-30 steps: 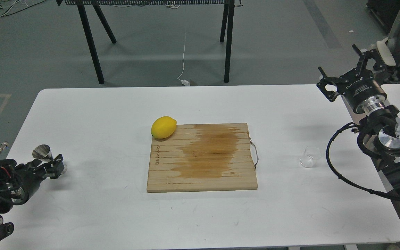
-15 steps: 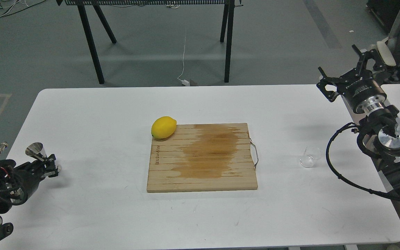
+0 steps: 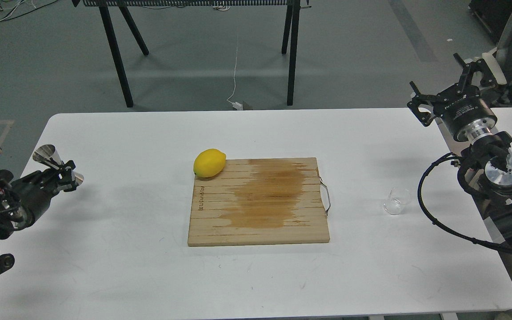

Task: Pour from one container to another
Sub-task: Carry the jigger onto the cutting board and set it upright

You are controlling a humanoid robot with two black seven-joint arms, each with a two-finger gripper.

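Observation:
The steel hourglass jigger (image 3: 56,163) is held tilted above the table's left end, with my left gripper (image 3: 66,174) shut on its waist. One cone points up and left, the other shows just past the fingers. The small clear glass cup (image 3: 397,200) stands on the white table (image 3: 149,266) at the right, right of the cutting board's metal handle. My right gripper (image 3: 447,84) hangs open above the far right table edge, well behind and to the right of the cup, holding nothing.
A wooden cutting board (image 3: 258,201) with a dark wet stain lies mid-table. A yellow lemon (image 3: 210,162) rests at its far left corner. A black-legged frame (image 3: 202,49) stands on the floor behind the table.
My left gripper has lifted the jigger off the table and carried it up and away from me. The right arm has barely moved; the glass cup has not moved.

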